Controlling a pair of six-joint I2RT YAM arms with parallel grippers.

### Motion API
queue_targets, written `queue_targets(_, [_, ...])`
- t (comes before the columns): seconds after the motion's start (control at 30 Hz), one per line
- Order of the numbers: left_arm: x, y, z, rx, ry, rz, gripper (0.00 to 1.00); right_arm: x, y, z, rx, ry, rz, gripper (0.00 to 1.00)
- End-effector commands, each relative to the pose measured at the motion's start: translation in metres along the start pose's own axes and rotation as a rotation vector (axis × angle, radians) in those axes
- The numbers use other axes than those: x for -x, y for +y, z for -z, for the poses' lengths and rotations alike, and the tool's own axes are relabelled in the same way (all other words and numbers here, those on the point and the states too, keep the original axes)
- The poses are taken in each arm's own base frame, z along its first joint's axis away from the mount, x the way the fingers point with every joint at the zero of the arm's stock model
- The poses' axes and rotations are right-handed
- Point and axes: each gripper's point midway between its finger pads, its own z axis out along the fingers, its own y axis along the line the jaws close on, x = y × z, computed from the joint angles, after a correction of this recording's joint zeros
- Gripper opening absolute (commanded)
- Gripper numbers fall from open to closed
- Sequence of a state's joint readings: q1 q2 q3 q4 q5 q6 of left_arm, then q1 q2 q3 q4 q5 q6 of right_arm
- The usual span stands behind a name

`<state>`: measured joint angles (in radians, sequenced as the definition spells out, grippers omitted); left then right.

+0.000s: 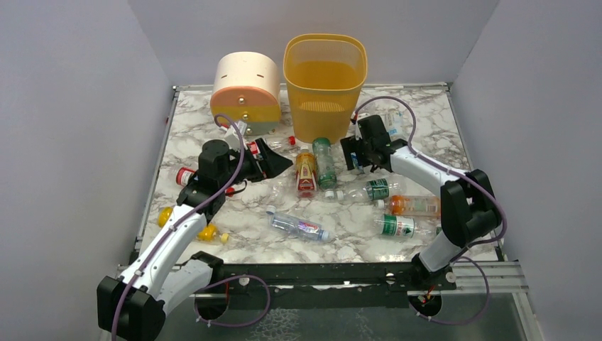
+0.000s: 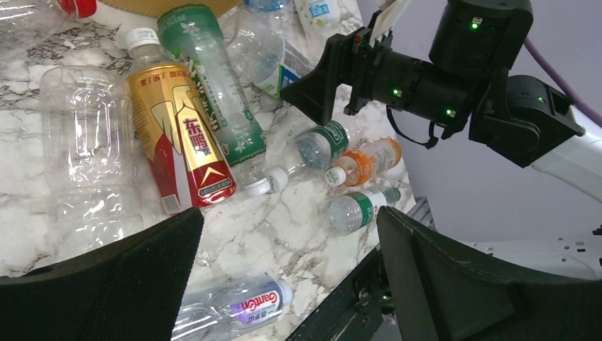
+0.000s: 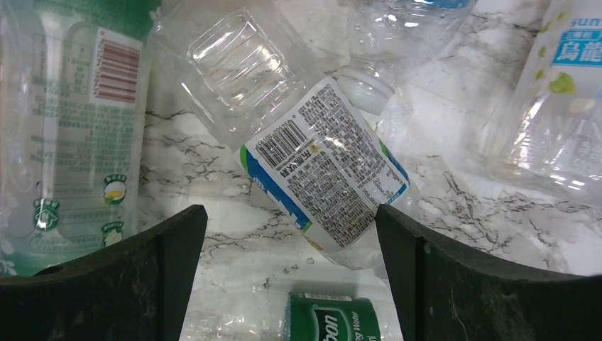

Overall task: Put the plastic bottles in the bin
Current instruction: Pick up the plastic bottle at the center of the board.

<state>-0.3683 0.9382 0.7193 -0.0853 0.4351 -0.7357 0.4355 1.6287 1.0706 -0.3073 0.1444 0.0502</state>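
The yellow-orange bin [image 1: 323, 121] stands upright at the back of the marble table. Plastic bottles lie scattered in front of it: a red-and-gold one [image 1: 306, 174] [image 2: 181, 138], a green one [image 1: 325, 162] [image 2: 213, 78], a clear purple-labelled one [image 1: 298, 225] [image 2: 234, 305], an orange one [image 1: 414, 206] and green-labelled ones [image 1: 397, 226]. My left gripper [image 1: 277, 162] [image 2: 287, 220] hangs open and empty left of the red-and-gold bottle. Open as well, my right gripper [image 1: 358, 153] [image 3: 291, 213] hovers over a clear bottle with a blue-white label [image 3: 319, 160], not touching it.
A round cream-orange-green drawer unit [image 1: 246, 92] stands left of the bin. Small yellow bottles [image 1: 165, 215] and a red-capped bottle [image 1: 186, 175] lie beside the left arm. Grey walls close in three sides. A black rail [image 1: 319, 273] runs along the near edge.
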Motion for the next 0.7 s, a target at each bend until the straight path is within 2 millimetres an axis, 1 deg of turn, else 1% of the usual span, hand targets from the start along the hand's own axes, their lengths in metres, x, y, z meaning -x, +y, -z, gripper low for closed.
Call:
queue_targets(0.0, [0.0,-0.004,0.005,-0.004,-0.016,-0.008,0.99,0.019,-0.016,0.002,-0.095,-0.043,0.014,0.92])
queue_targets(0.13, [-0.003,-0.003,0.008,0.0,-0.013,-0.012,0.99,0.035,-0.013,0.017,-0.069,-0.113,0.005,0.93])
queue_targets(0.2, [-0.005,-0.002,0.007,0.002,-0.009,-0.01,0.99,0.039,-0.015,0.02,-0.078,-0.129,0.001,0.92])
queue_targets(0.3, [-0.006,-0.002,0.008,0.004,-0.005,-0.009,0.99,0.038,-0.014,0.012,-0.077,-0.116,0.007,0.92])
queue_targets(0.5, [-0.006,-0.003,0.01,0.004,-0.008,-0.015,0.99,0.028,-0.001,-0.003,-0.012,-0.061,0.033,0.93])
queue_targets(0.67, [-0.007,-0.002,0.009,0.007,-0.004,-0.015,0.99,0.02,0.002,-0.014,0.002,-0.039,0.06,0.92])
